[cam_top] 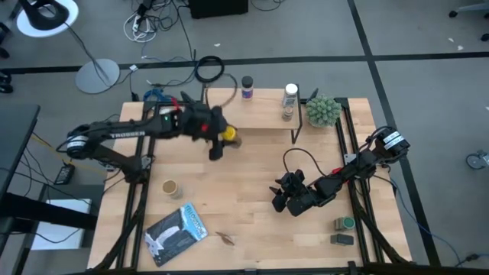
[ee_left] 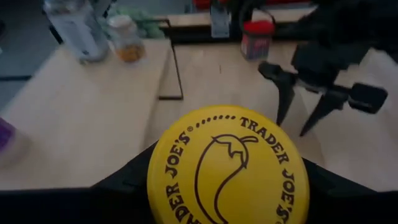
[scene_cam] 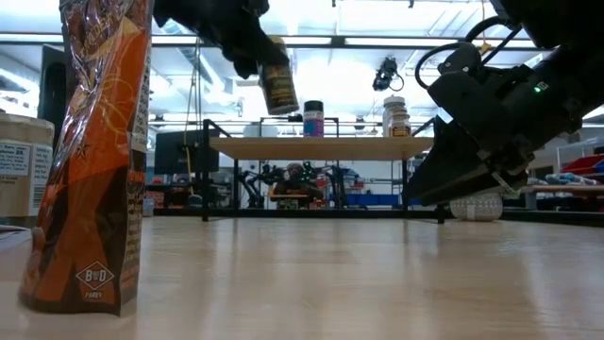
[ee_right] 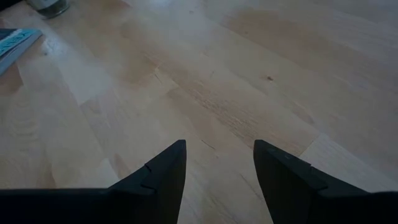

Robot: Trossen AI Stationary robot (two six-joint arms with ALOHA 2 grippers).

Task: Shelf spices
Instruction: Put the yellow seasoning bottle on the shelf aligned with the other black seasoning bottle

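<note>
While the yellow-lidded jar (cam_top: 227, 134) hangs in the air, the left claw (cam_top: 221, 137) has it clamped between its fingers, lid facing the wrist cam so you can read the Trader Joe's chili logo (ee_left: 227, 165) dead on. From the low cam the jar (scene_cam: 277, 87) sits tilted a bit, above the level of the shelf (scene_cam: 321, 146) board and near the front edge of it, not resting on anything.

Just past that claw, already standing on the shelf (cam_top: 267, 114), are a purple-labelled black-lidded jar (cam_top: 247, 87) and, further along, a white-capped clear bottle (cam_top: 289, 95) with a smaller jar (cam_top: 287, 113) right beside it. A little green potted plant (cam_top: 323, 111) sits at the shelf's end beyond those.

The right claw (cam_top: 281, 200) is well apart from all this, low over the bare bench (cam_top: 244, 191), fingers spread and nothing between them; its own cam just shows wood grain through the gap.

Still down on the bench: a tan-lidded jar (cam_top: 170, 187) and the blue-white flat packet (cam_top: 176, 233) on the left claw's side, a green tin (cam_top: 345, 224) and a darker tin (cam_top: 341, 240) past the right claw near the bench corner. An orange foil bag (scene_cam: 90, 151) stands right up against the low cam.
</note>
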